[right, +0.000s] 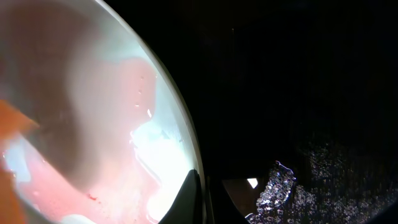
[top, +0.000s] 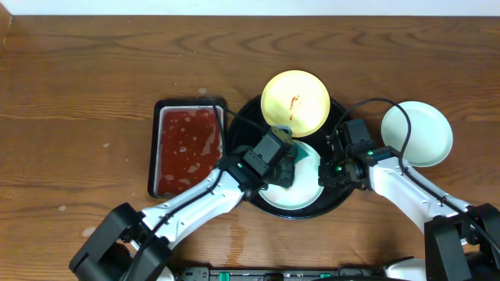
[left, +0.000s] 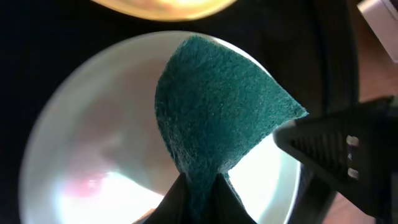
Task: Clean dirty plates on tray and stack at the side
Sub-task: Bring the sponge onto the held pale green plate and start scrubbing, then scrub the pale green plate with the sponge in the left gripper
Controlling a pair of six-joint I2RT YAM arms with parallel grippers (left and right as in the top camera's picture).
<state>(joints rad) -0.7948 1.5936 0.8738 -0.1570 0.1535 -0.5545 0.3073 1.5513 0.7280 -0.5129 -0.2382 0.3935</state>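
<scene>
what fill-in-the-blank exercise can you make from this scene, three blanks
The scouring pad over the mint plate is pinched by the ___ pincer.
The plate with a red smear is ___ in colour.
The black tray carries ___ plates; a third plate sits on the table.
Missing words: left; yellow; two.
</scene>
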